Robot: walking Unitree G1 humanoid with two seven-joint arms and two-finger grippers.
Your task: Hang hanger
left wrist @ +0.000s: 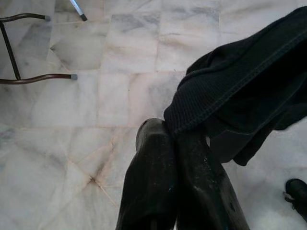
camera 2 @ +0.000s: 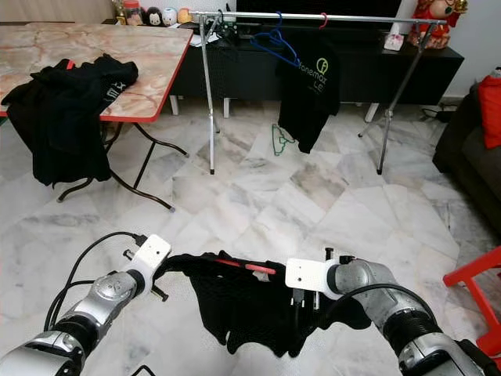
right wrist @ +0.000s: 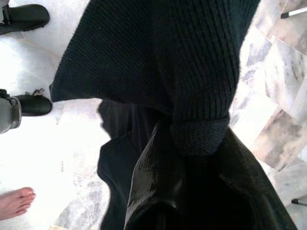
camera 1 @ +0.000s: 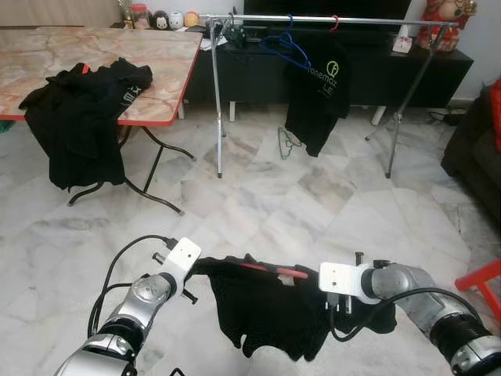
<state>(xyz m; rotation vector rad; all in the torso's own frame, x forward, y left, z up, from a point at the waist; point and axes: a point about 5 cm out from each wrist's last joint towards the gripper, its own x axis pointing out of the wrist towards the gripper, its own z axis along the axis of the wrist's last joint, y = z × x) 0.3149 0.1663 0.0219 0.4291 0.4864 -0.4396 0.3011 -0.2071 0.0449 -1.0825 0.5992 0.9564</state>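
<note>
Floor: pale marble tiles (camera 1: 313, 196) run across the whole room.
Table: a folding table (camera 1: 168, 59) with a marble-look top and red edge stands at the robot's left, with black clothing (camera 1: 82, 117) heaped on its corner and hanging over the edge.
TV bench: a long black unit (camera 1: 376, 70) sits against the far wall behind the rack.
Rack: a metal clothes rail (camera 1: 313, 19) on splayed legs stands ahead; a black T-shirt (camera 1: 317, 98) with a pale logo hangs from it, an empty blue hanger (camera 1: 286, 45) beside that, and a thin wire hanger (camera 1: 288, 142) lies on the floor below.
Garment: a black knit garment (camera 1: 266, 309) is stretched between the two grippers, low in front of the robot and well short of the rail.
Hanger: a red hanger (camera 1: 274, 271) lies along the garment's top edge, only a short stretch of it showing.
Left gripper: the left gripper (left wrist: 175, 139) has its fingers pressed together, pinching the garment's hem at one end.
Right gripper: the right gripper (right wrist: 192, 143) is clamped on a bunched fold of the garment at the other end.
Foot: a person's bare toes (right wrist: 17, 202) rest on the tiles close to the robot's own black foot (right wrist: 29, 104).
</note>
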